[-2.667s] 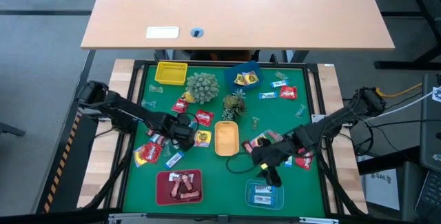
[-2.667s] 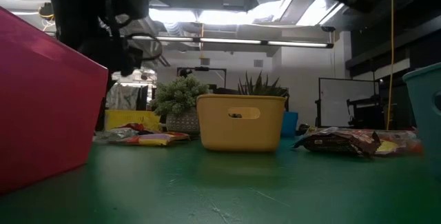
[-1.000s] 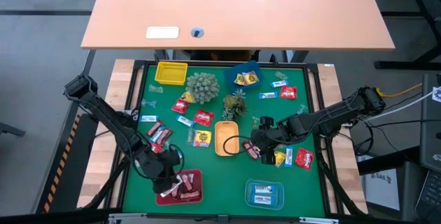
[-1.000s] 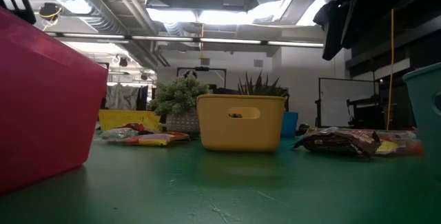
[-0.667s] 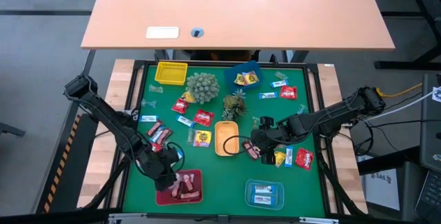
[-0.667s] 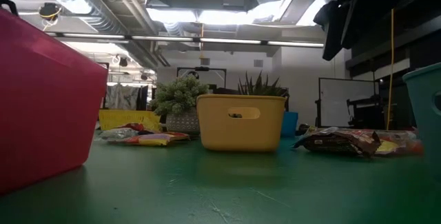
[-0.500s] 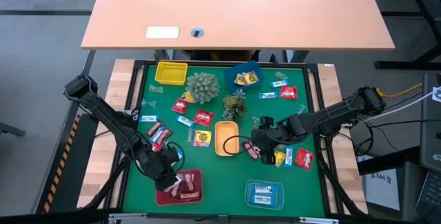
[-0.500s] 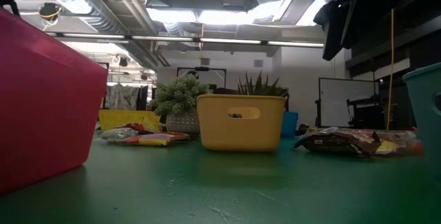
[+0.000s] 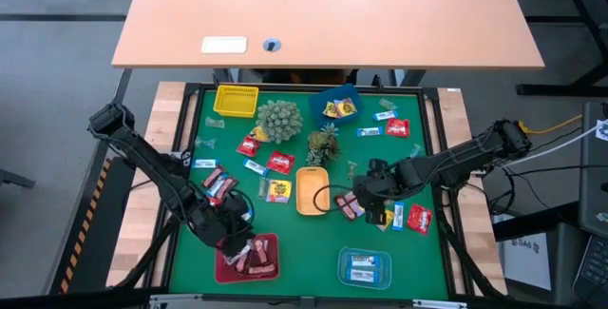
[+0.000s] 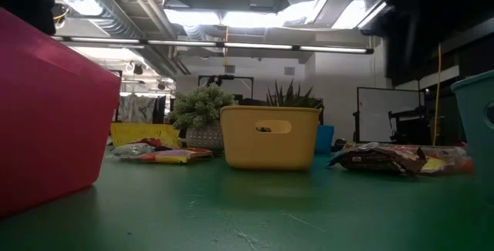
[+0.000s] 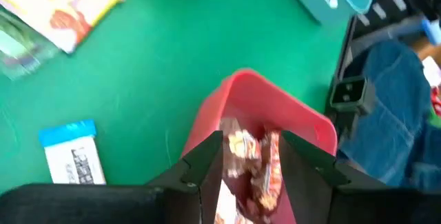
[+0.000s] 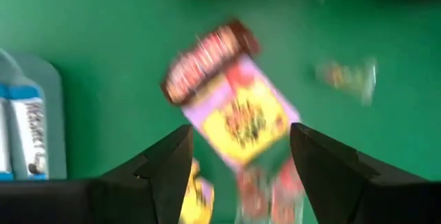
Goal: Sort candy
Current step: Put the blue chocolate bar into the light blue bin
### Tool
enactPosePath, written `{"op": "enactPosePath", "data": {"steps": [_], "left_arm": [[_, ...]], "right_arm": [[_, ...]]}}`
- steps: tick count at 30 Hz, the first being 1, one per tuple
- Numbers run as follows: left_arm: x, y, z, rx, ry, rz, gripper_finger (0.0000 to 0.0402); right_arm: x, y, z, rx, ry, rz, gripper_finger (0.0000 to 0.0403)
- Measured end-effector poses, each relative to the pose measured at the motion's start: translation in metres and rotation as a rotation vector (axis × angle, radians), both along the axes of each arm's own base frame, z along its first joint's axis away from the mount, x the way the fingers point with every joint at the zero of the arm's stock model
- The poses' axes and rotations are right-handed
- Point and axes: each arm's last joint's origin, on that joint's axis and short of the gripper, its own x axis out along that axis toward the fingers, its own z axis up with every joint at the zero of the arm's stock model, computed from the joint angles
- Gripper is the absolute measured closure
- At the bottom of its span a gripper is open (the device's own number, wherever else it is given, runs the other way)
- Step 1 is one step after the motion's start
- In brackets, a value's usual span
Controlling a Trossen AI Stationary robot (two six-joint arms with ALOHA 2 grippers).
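Left gripper: fingers apart over the red tray, brown-pink candy between them.
Right gripper: fingers spread above a brown and a yellow-pink candy beside the orange tray.

Bare green surface lies between the red tray under the left hand and the blue tray; the orange tray and two spiky plants block the middle; scattered candy crowds the space around the right hand.
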Motion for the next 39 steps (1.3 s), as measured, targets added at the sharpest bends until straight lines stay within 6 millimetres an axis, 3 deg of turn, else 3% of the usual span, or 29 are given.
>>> {"op": "enactPosePath", "data": {"steps": [8, 22, 31, 39], "left_arm": [[0.0, 0.0, 0.0, 0.008, -0.007, 0.01, 0.0277], [0.001, 0.002, 0.001, 0.036, -0.03, 0.039, 0.0278], [0.001, 0.002, 0.001, 0.039, -0.032, 0.043, 0.0278], [0.001, 0.002, 0.001, 0.04, -0.033, 0.044, 0.0278]], "right_arm": [[-0.031, 0.008, -0.012, 0.009, 0.237, -0.389, 0.016], [-0.074, 0.042, -0.047, -0.044, 0.262, -0.803, 0.016], [-0.082, 0.062, -0.064, 0.061, 0.168, -0.851, 0.016], [-0.088, 0.062, -0.081, 0.081, 0.155, -0.862, 0.016]]}}
